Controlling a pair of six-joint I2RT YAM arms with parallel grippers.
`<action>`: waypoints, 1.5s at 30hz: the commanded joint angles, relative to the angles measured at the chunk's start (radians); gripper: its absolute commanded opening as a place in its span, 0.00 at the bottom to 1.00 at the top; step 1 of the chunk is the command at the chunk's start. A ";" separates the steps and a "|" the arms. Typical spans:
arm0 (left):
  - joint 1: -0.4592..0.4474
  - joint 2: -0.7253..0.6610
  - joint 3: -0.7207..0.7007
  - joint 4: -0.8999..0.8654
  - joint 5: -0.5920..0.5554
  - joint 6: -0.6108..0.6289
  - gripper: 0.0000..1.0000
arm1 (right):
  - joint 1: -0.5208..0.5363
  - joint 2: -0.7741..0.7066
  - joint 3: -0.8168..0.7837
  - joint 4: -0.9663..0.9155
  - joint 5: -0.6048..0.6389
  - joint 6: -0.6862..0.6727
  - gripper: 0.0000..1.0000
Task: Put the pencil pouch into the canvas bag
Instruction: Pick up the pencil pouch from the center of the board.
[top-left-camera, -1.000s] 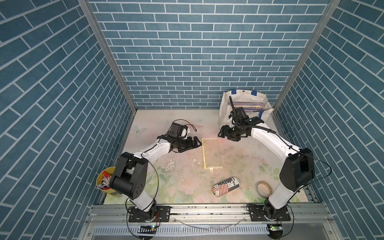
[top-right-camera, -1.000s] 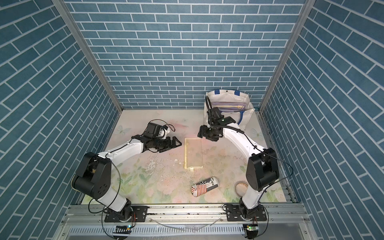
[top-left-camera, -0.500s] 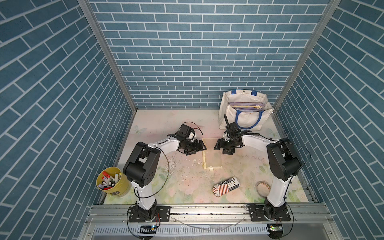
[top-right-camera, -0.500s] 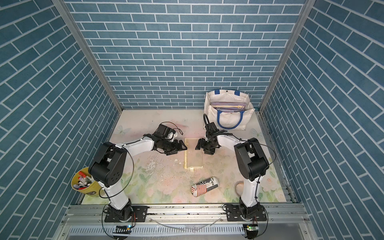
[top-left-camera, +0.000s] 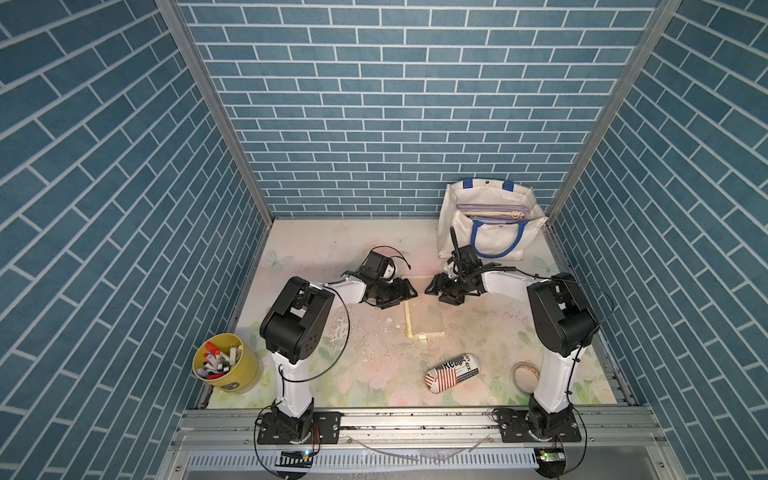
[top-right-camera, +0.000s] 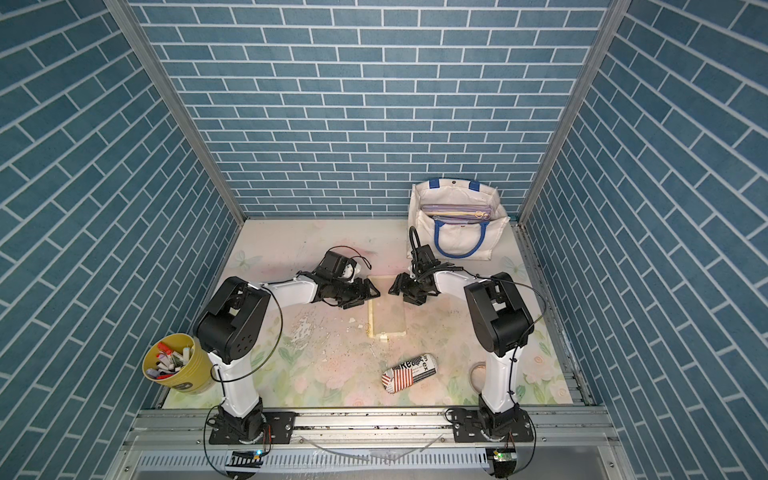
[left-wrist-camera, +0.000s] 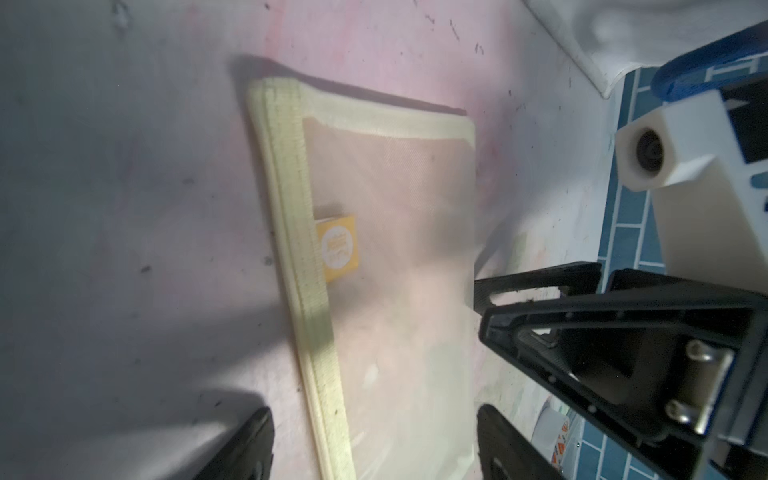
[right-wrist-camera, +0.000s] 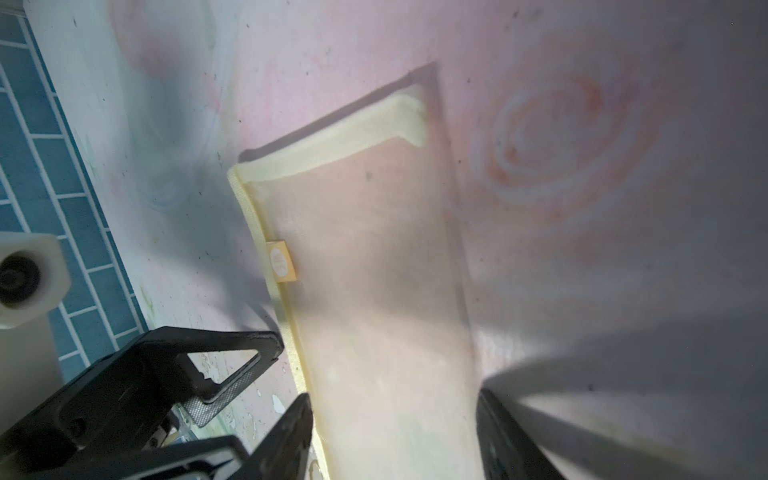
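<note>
The left fingers (left-wrist-camera: 253, 440) stand spread and grasp nothing; the right fingers (right-wrist-camera: 291, 436) likewise stand apart and empty; whether either pair touches cloth cannot be told. In both top views the two pairs face each other, tip toward tip, over the far end of the pouch: the left pair at its far-left corner, the right pair at its far-right corner.

The tabletop (top-left-camera: 332, 249) is a pale floral sheet, scuffed and flecked. The canvas bag (top-left-camera: 494, 239) stands upright at the far right, mouth open; boxy, off-white, with blue looped handles; flat purple and yellow items sit inside. The pencil pouch (top-left-camera: 424, 316), judged to be the flat one that both arms address, lies at centre, to the near left of the bag and outside it; its long axis runs near to far. It is translucent mesh, limp, bound in cream woven tape that is thicker along the left edge. Both arms are about equally near it; the right arm is nearer the bag. A small orange label (left-wrist-camera: 337, 247) sits against the thick edge.
</note>
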 joint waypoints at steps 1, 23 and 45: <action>-0.010 0.041 -0.008 0.056 -0.005 -0.042 0.75 | -0.001 0.033 -0.040 0.006 -0.011 0.024 0.62; -0.009 0.008 -0.057 0.190 0.021 -0.072 0.04 | 0.022 -0.037 -0.061 0.072 -0.086 0.014 0.56; 0.102 -0.381 -0.165 0.285 0.236 -0.041 0.00 | -0.034 -0.268 0.024 0.137 -0.432 0.007 0.60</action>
